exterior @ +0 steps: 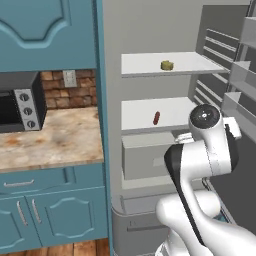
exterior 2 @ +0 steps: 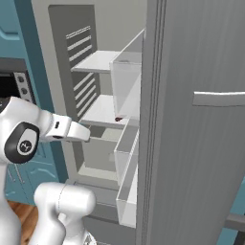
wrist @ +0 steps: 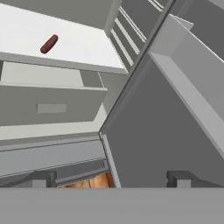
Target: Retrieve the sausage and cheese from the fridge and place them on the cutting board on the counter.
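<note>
Fridge [exterior: 150,30] open. Sausage [wrist: 49,43] lies upper left of hand view on lower shelf; cheese [exterior: 167,65] one shelf above. Gripper [wrist: 111,177] released, empty. Raise hand, approach across sausage's length.

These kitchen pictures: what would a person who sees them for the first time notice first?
The fridge stands wide open, its white shelves almost bare. A small yellowish cheese sits on the upper shelf, and a short dark-red sausage lies on the shelf below, above a grey drawer. The white arm reaches toward the opening with its gripper open and holding nothing, while a toaster oven stands on the counter to the left.
</note>
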Robot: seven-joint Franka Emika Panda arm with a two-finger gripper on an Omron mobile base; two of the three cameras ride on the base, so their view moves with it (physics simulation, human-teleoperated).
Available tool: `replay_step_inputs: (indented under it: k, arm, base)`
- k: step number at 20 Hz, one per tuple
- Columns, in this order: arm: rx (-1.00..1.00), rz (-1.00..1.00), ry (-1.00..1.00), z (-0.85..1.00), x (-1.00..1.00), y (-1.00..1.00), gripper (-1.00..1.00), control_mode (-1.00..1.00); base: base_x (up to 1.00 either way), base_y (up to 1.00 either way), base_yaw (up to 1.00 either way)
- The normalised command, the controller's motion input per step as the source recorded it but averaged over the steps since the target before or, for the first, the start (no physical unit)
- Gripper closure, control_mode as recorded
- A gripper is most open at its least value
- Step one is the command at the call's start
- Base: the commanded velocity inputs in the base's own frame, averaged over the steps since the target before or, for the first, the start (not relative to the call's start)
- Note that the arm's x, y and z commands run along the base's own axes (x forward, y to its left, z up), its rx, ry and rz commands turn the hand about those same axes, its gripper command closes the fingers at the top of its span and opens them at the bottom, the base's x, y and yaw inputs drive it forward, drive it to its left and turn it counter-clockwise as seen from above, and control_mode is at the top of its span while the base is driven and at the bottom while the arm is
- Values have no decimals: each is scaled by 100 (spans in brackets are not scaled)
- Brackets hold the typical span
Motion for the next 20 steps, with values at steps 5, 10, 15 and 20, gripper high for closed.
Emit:
replay_step_inputs:
  k: [5, 10, 15, 20]
  arm:
    - [0, 0, 0, 0, 0, 0, -100, 100]
    - [0, 0, 0, 0, 0, 0, -100, -100]
    - [0, 0, 0, 0, 0, 0, -100, -100]
    - [3, -2, 4, -3, 1, -2, -100, -100]
  base:
    - [0, 0, 0]
    - [0, 0, 0]
    - [0, 0, 0]
    - [0, 0, 0]
